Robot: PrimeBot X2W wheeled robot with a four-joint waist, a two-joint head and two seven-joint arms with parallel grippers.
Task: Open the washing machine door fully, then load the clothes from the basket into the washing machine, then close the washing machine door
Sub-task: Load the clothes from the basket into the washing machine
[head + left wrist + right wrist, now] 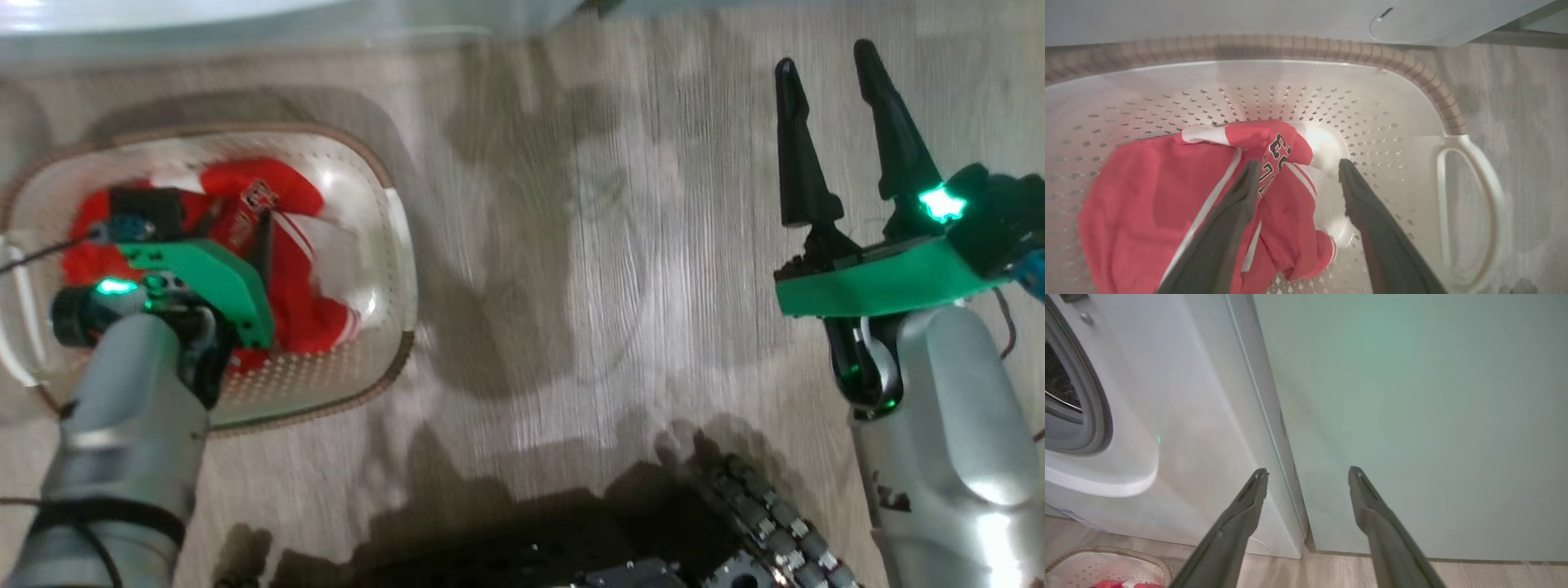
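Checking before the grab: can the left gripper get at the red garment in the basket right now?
Probably yes. The left gripper hangs inside the basket, its open jaws spanning an edge of the red garment; nothing covers the cloth.

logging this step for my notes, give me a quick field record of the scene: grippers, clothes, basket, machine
left gripper: open, down inside the basket, over the clothes
right gripper: open, empty, pointing where washing machine meets green cabinet
clothes: red, crumpled in basket, not gripped
basket: on wood floor, near the washing machine
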